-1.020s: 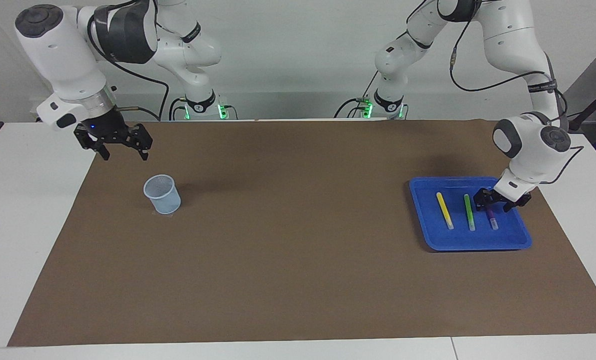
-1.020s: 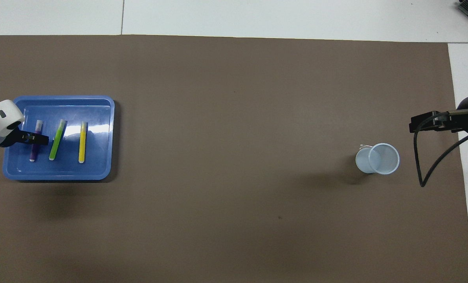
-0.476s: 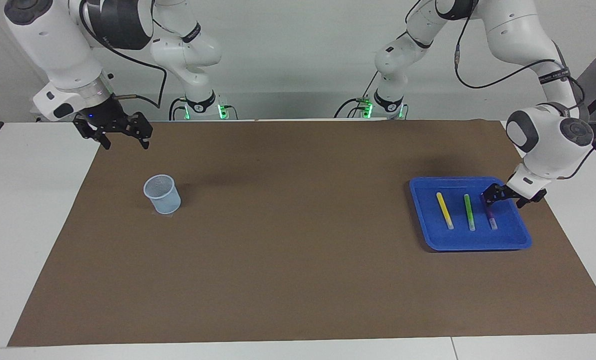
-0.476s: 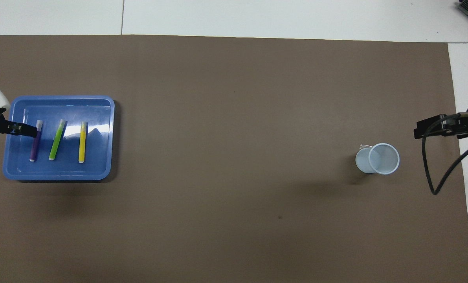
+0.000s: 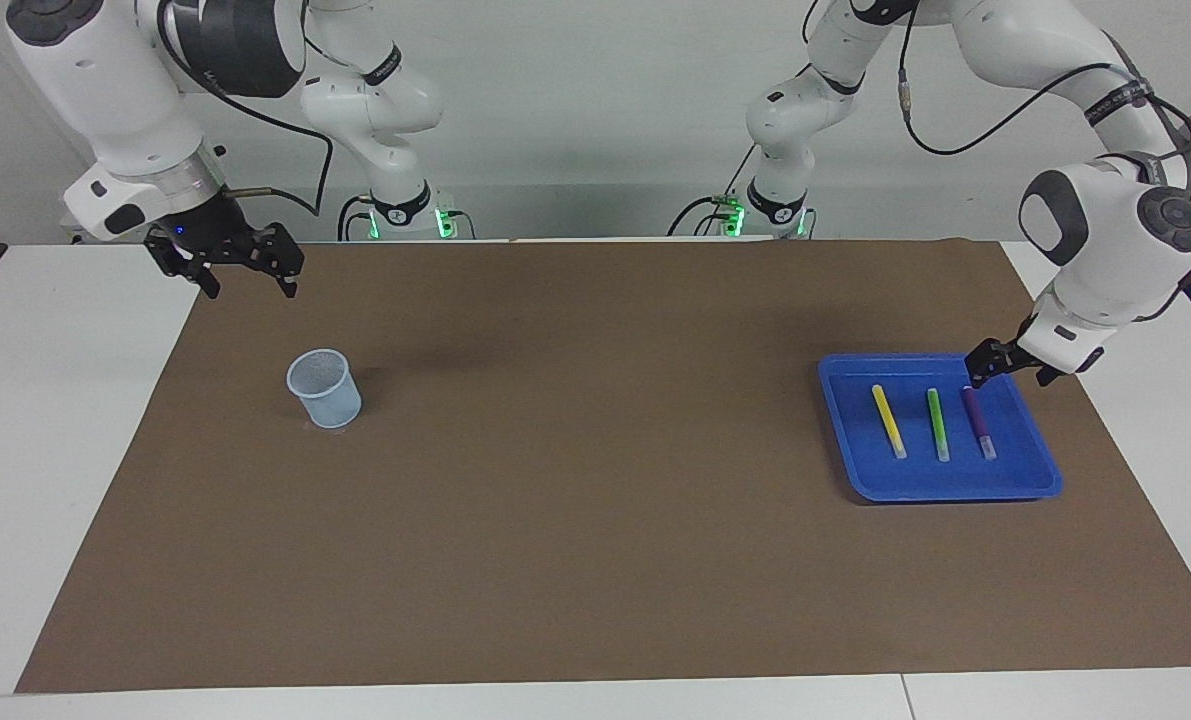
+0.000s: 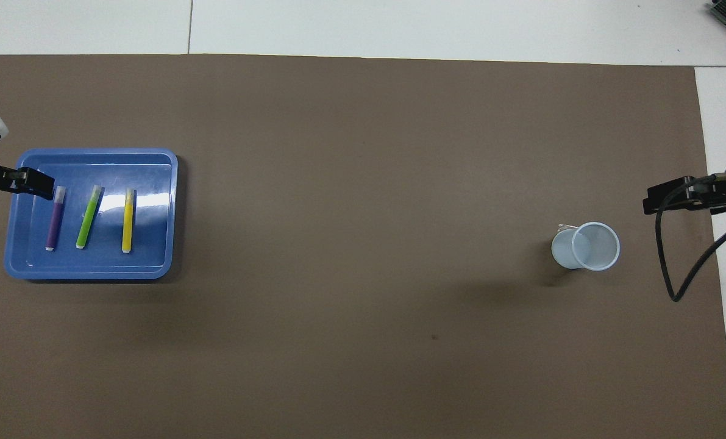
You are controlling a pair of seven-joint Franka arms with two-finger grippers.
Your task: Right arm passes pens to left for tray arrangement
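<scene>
— Two pincers, both up in the air. Where does each one hang?
— The right pincer (image 5: 245,277) with its small blue light hangs over the edge of the brown mat (image 5: 595,520) at the right arm's end of the bench (image 5: 45,400), jaws spread, nothing between them. The left pincer (image 5: 1005,362) hangs over the corner of the tray (image 5: 955,488) farther from the robots, at the left arm's end, jaws apart as well and carrying nothing.
— And the pens?
— All three lie flat inside the blue tray, side by side, each apart from its neighbour, whitish ends pointing away from the robots. The purple pen (image 5: 978,422) lies closest to the left arm's end, just below the left pincer's tips but clear of them. The green pen (image 5: 938,424) lies in the middle, slightly slanted. The yellow pen (image 5: 889,421) lies toward the middle of the bench.
— Anything else on the mat?
— A pale see-through cup (image 5: 324,388) stands upright toward the right arm's end, a little nearer the robots than the right pincer and well apart from the tray.
</scene>
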